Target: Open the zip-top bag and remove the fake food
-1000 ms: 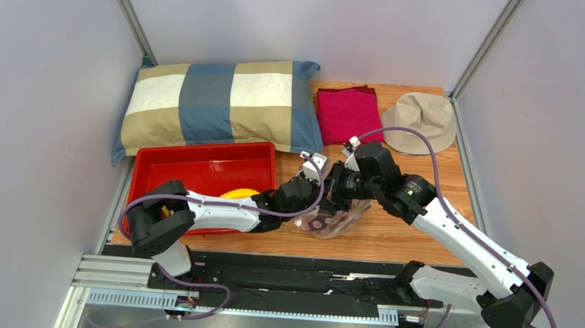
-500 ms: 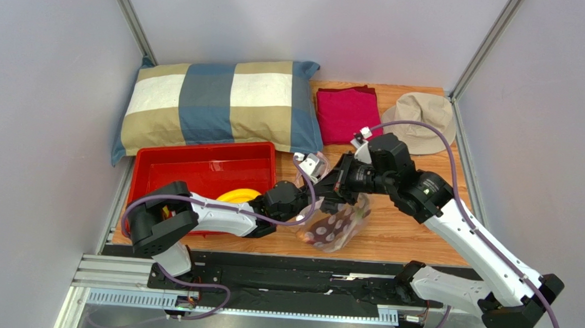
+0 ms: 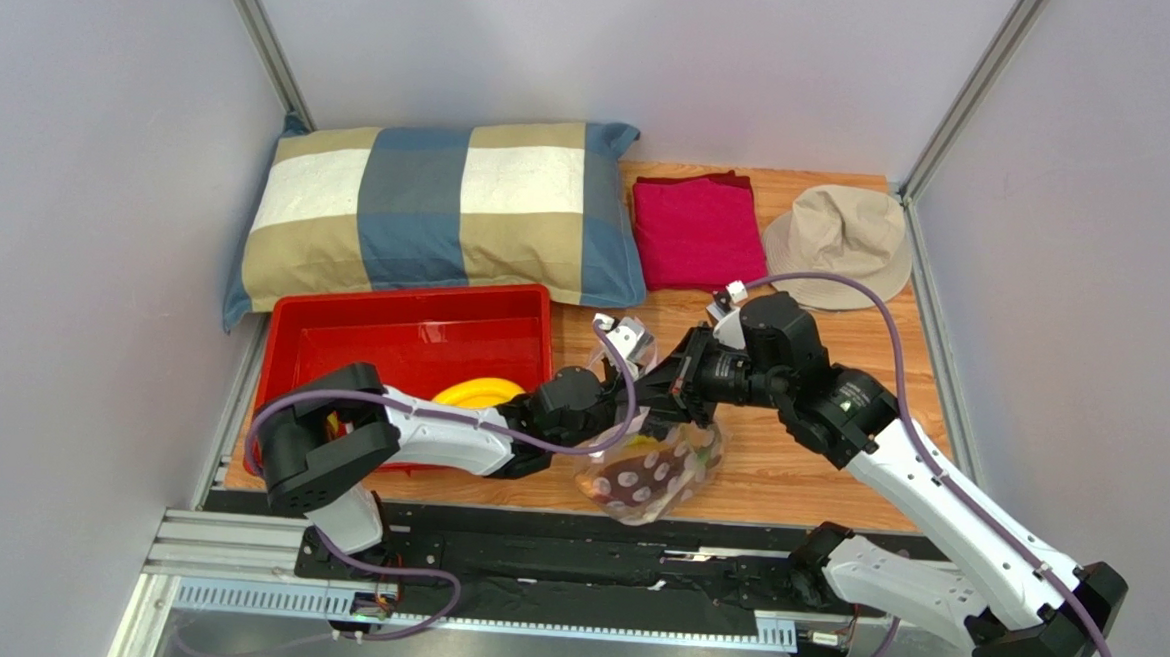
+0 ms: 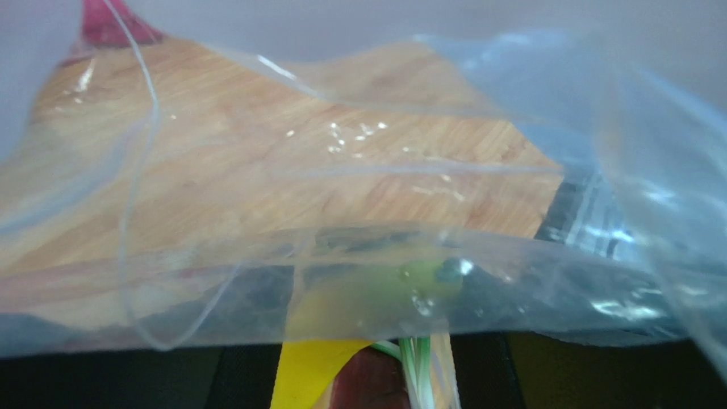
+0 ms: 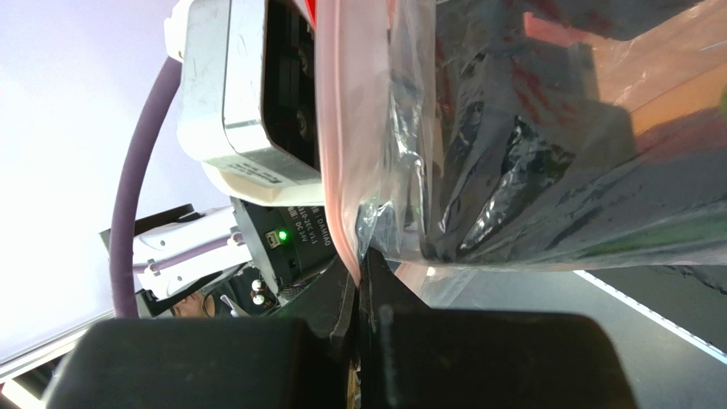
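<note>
The clear zip-top bag [image 3: 644,479] hangs above the table's front edge. My right gripper [image 3: 688,412] is shut on its pink zip strip [image 5: 341,153], with the jaws pressed together at the strip's lower end. My left gripper [image 3: 619,428] reaches into the bag's mouth; its fingers are hidden by plastic. In the left wrist view, crinkled film [image 4: 512,170] fills the frame. Fake food lies low in that view: a yellow piece [image 4: 311,366], a dark red piece [image 4: 371,388] and a pale green fruit [image 4: 401,285]. One round yellow dish [image 3: 478,392] lies in the red tray [image 3: 395,334].
A checked pillow [image 3: 432,208] lies behind the tray. A red cloth [image 3: 697,230] and a beige hat [image 3: 847,245] lie at the back right. The left arm's wrist housing [image 5: 247,102] sits close beside the bag's strip.
The bag has been drawn toward the table's front edge and now hangs longer from the right gripper. The left gripper is still in the bag's mouth.
</note>
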`<state>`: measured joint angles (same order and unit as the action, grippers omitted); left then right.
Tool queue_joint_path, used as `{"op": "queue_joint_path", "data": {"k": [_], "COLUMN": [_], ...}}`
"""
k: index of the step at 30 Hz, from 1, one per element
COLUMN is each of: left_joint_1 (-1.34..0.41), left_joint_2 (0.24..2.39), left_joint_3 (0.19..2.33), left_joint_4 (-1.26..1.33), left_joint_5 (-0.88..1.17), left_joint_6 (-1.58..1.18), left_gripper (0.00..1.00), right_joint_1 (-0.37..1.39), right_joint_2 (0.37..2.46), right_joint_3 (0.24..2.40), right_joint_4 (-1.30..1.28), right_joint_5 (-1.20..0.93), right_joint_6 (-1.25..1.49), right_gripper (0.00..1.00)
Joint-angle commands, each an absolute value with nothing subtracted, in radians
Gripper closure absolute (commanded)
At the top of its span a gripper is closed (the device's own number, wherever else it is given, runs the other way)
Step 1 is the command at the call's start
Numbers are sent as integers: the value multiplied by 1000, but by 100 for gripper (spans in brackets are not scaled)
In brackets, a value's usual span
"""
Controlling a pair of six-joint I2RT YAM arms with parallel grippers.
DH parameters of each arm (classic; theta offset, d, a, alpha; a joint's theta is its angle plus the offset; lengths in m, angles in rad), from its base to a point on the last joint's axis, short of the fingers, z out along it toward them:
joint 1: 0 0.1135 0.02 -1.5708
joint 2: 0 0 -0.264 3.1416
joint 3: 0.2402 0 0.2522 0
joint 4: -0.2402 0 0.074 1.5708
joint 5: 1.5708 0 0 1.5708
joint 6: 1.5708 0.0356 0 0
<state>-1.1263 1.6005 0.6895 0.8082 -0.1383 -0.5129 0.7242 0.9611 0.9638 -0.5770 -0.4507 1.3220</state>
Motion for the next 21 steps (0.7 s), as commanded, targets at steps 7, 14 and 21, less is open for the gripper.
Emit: {"op": "queue_joint_path", "data": {"k": [7, 14, 21], "left_joint_1": [-1132, -1134, -1134], "left_joint_2": [1603, 1418, 1264], "left_joint_3": [759, 773, 807], "left_joint_4": [902, 619, 238], "left_joint_5": [-200, -134, -92], "left_joint_6": [-433, -420, -396], "left_gripper": [76, 100, 100], "right_joint_1": [775, 719, 673], "right_joint_2": [945, 928, 836], "right_joint_3": [994, 1069, 1078], "right_joint_4": [-511, -690, -802], "right_joint_5": [-414, -316, -169], "right_joint_6": [1368, 1189, 1103], "right_gripper": [100, 100, 100]}}
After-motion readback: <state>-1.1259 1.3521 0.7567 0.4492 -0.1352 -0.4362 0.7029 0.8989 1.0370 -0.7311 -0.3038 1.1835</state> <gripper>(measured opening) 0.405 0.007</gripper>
